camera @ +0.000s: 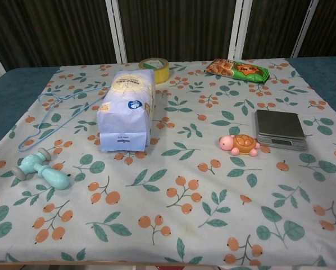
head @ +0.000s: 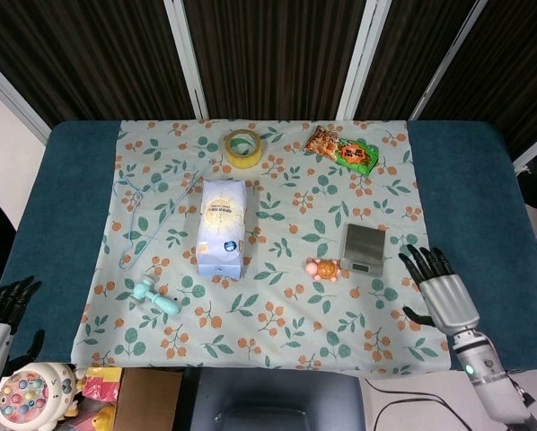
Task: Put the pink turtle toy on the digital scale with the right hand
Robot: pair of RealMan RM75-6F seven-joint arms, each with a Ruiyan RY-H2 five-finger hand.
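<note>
The pink turtle toy [head: 323,268] [camera: 239,144] with an orange shell lies on the flowered cloth, just left of the grey digital scale [head: 365,249] [camera: 280,129]. My right hand [head: 439,289] hovers open with fingers spread, to the right of the scale and slightly nearer the table's front edge, apart from both. My left hand [head: 1,319] sits open at the near left corner, off the cloth. The chest view shows only a fingertip of my right hand, at the right edge.
A white-and-blue bag [head: 223,227] lies mid-table, a tape roll [head: 242,147] and a snack packet [head: 342,148] at the back. A blue wire hanger [head: 152,215] and a teal toy [head: 154,297] are on the left. Toy boxes [head: 35,395] sit below the front-left edge.
</note>
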